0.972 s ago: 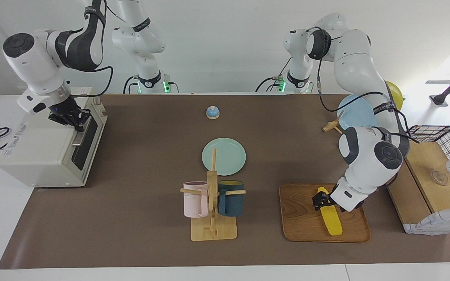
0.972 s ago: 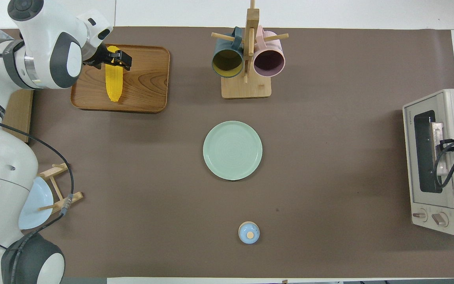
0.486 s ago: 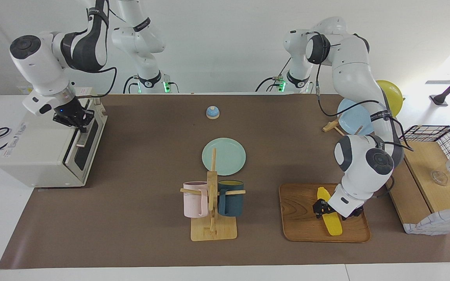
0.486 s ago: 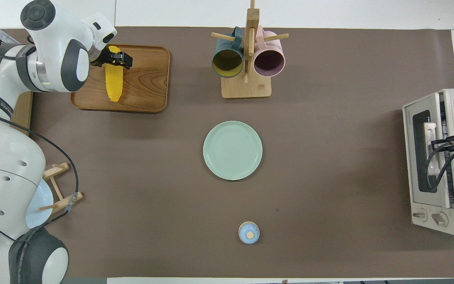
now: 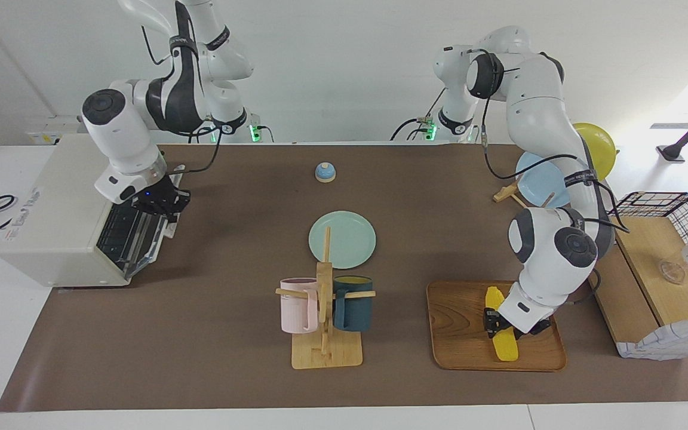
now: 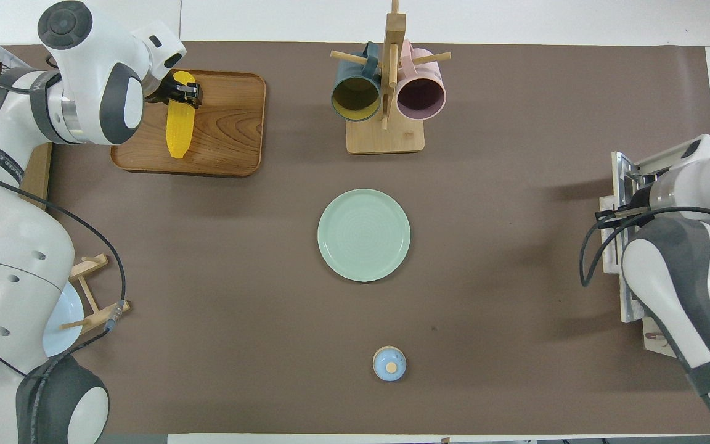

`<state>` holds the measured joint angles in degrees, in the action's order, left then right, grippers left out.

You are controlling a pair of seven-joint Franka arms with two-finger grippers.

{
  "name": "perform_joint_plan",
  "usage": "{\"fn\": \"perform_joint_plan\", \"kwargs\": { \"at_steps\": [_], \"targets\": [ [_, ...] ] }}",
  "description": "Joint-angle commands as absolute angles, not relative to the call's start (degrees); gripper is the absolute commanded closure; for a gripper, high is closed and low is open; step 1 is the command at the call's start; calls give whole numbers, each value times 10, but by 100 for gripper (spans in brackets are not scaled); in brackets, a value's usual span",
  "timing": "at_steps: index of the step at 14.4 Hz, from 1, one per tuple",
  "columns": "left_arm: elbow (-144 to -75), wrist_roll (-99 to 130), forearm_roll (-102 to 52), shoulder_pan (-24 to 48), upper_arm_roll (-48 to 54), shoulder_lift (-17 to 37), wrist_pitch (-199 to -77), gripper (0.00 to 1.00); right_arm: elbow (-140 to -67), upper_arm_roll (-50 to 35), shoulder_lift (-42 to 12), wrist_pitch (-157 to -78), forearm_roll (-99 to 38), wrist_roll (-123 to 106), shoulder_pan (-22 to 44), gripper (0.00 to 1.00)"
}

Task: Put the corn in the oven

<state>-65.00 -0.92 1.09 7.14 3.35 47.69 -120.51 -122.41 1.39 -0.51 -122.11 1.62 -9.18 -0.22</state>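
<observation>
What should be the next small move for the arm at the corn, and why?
Probably lift straight up. The left gripper is shut on the corn, which lies flat on the wooden tray. The right gripper holds the oven door partly open and is still pulling it down. A short rise would clear the tray's rim before carrying the corn across.

The corn (image 5: 505, 334) was bright yellow on a brown wood-grain tray (image 5: 457, 334). The oven (image 5: 51, 233) was cream-white, the plate (image 5: 342, 239) pale green. Pink (image 5: 298, 304) and dark teal (image 5: 353, 303) mugs hung on a light wooden rack (image 5: 325, 334).
</observation>
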Motion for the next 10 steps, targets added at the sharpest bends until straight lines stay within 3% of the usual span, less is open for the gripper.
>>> {"fn": "perform_joint_plan", "kwargs": {
  "at_steps": [1,3,6,8,10],
  "targets": [
    [-675,24,-12,76,28,415,-1137,100,-1240,20,-39,-1302,33,-99,-22,100],
    [-710,61,-15,101,29,370,-1101,100,-1246,20,-45,-1314,33,-93,-10,100],
    [-830,118,-23,133,32,262,-1103,100,-1254,19,-66,-1339,31,-83,-6,100],
    [-917,186,-32,189,32,196,-1105,100,-1253,19,-90,-1360,6,-77,-4,100],
    [-976,254,-33,255,32,169,-1142,100,-1253,18,-102,-1369,-8,-77,-4,100]
  ]
}}
